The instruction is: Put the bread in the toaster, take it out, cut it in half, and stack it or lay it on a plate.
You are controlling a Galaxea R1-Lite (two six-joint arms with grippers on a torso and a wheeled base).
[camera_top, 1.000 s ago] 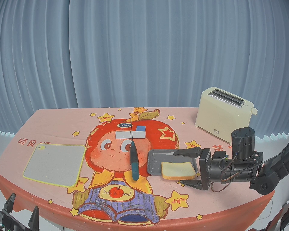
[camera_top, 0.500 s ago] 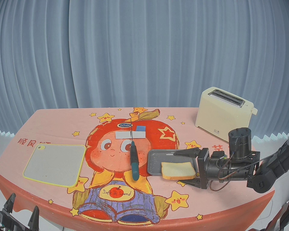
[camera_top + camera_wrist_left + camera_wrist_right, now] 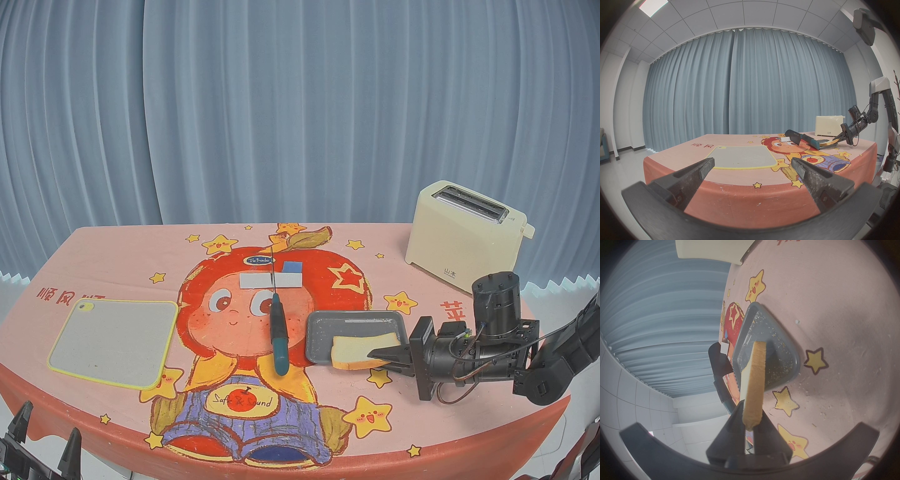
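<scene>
A slice of bread (image 3: 356,352) lies at the front right corner of a grey tray (image 3: 337,325), and my right gripper (image 3: 386,357) is shut on its right edge. The right wrist view shows the bread (image 3: 754,380) edge-on, pinched between the two fingers (image 3: 734,427), above the tray (image 3: 778,365). A cream toaster (image 3: 465,234) stands at the back right, slots empty. A teal-handled knife (image 3: 279,334) lies left of the tray. A grey cutting board (image 3: 112,340) with a yellow rim lies at the front left. My left gripper (image 3: 753,175) hangs open off the table's front edge, at the left, holding nothing.
The table has a pink cartoon cloth. A small white and blue card (image 3: 272,278) sits by the knife's tip. A blue curtain hangs behind the table. The front edge of the table runs close under the right arm.
My right gripper was open around the bread's right end; it has since closed on the slice's edge. The bread has shifted slightly left and tilted.
</scene>
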